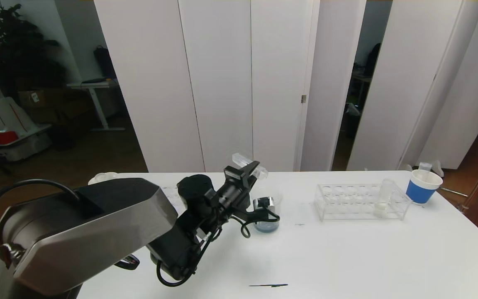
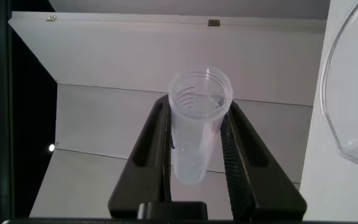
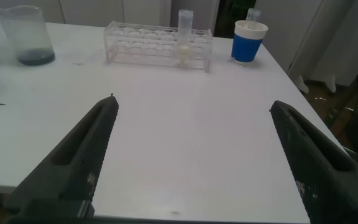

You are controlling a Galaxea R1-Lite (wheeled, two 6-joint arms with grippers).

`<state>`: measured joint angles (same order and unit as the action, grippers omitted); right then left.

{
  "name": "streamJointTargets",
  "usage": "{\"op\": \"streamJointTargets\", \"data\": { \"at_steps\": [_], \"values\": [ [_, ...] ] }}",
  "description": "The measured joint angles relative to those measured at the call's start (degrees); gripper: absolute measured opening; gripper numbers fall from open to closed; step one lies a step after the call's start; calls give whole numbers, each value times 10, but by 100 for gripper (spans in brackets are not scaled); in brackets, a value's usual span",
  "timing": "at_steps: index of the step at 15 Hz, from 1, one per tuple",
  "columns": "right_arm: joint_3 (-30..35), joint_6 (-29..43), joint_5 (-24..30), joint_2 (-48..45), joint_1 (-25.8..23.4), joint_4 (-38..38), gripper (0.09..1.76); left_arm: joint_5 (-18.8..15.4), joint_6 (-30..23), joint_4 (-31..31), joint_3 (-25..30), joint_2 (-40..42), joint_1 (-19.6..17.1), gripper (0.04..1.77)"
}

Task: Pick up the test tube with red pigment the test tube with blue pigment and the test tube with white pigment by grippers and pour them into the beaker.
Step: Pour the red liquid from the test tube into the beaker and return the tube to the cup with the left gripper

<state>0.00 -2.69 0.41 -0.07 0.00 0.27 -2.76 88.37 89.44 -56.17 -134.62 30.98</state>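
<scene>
My left gripper is shut on a slim clear test tube and holds it tilted, up above the beaker. In the left wrist view the tube sits between the two fingers and looks empty, with no blue showing. The beaker holds a little dark blue liquid and also shows in the right wrist view. The test tube with white pigment stands in the clear rack. My right gripper is open and empty over bare table. No red tube is in view.
A blue paper cup with a white rim stands right of the rack, near the table's far right corner. A dark mark lies on the table near the front edge. White panels stand behind the table.
</scene>
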Motion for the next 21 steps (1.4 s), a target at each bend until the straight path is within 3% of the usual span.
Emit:
{"op": "streamJointTargets", "data": {
  "at_steps": [2, 5, 11, 14, 16, 21],
  "values": [
    [0, 0, 0, 0, 0, 0, 175, 4, -52, -4, 15, 23, -5, 57],
    [0, 0, 0, 0, 0, 0, 175, 4, -170, -48, 39, 66, -11, 57],
    [0, 0, 0, 0, 0, 0, 175, 4, -389, -255, 52, 182, -22, 57],
    [0, 0, 0, 0, 0, 0, 175, 3, -483, -380, 34, 230, -28, 57],
    [0, 0, 0, 0, 0, 0, 175, 11, -574, -436, 19, 256, -29, 57],
    [0, 0, 0, 0, 0, 0, 175, 40, -817, -465, 8, 290, -30, 57]
  ]
}}
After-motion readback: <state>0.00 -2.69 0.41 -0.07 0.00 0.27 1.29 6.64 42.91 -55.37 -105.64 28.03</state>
